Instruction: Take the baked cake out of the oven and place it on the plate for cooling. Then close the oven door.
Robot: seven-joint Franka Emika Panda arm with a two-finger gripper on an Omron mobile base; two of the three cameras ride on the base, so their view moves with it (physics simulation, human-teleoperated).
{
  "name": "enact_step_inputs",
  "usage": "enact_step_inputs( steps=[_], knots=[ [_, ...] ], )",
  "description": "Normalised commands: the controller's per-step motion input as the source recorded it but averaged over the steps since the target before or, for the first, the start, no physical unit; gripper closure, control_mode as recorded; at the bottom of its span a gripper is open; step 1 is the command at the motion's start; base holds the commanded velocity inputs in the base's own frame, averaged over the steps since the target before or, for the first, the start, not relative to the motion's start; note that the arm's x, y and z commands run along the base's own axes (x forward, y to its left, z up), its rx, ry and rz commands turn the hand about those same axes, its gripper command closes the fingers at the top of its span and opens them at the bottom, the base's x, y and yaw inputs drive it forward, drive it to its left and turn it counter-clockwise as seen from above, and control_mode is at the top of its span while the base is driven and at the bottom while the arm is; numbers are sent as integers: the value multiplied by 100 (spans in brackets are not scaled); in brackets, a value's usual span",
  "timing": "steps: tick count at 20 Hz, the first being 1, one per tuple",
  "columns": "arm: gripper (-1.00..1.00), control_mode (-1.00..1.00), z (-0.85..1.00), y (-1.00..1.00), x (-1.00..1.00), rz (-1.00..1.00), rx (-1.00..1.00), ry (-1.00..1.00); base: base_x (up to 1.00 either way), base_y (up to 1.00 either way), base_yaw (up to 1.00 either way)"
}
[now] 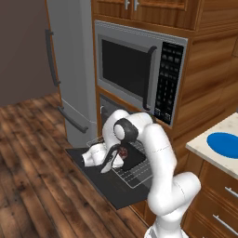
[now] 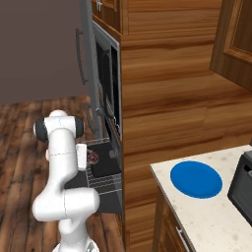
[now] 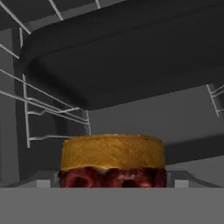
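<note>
1. The oven door (image 1: 100,179) lies dropped flat, so the wire rack (image 1: 135,172) is pulled out over it and the baked cake (image 1: 122,151) can be reached.
2. The tool (image 1: 111,160) sits low at the cake; whether its jaws have closed on it I cannot tell.
3. The plate (image 2: 196,179) waits bare on the worktop (image 2: 206,216), well right of the oven (image 1: 109,109), presumably for cooling.
</note>
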Motion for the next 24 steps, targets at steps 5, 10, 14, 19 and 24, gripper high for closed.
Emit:
enact_step_inputs(
  steps=[5, 10, 14, 19, 24],
  knots=[
    [100, -100, 100, 0, -57, -12, -2, -3, 0, 0, 0],
    [100, -100, 100, 2, -51, -13, -3, 0, 0, 0, 0],
    [100, -100, 100, 0, -83, -10, -6, 3, 0, 0, 0],
    [100, -100, 92, -1, -96, -7, -8, 5, 0, 0, 0],
    [100, -100, 81, -19, -97, -3, -8, 14, 0, 0, 0]
  ],
)
